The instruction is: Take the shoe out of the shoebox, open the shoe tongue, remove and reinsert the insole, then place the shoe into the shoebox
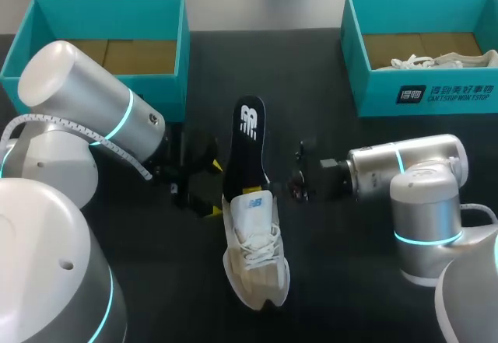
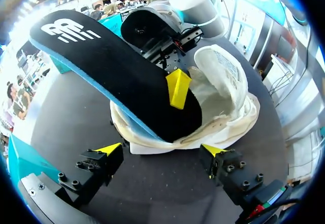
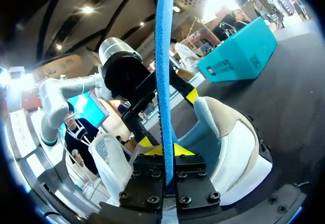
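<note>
Right gripper [image 3: 163, 152] is pinched tight on the insole [image 1: 249, 137], which sticks up halfway out of the shoe [image 1: 255, 257]. Left gripper [image 2: 161, 149] gapes wide just beside the shoe's heel, holding nothing. Nothing's pinning the shoe, so I reckon it could drag or tip.

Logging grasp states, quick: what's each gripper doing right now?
Left gripper: open, holding nothing.
Right gripper: closed on the insole.

One camera looks down from high behind. Two wrist cameras sit close, left and right, both facing the shoe [image 1: 253, 257].
</note>
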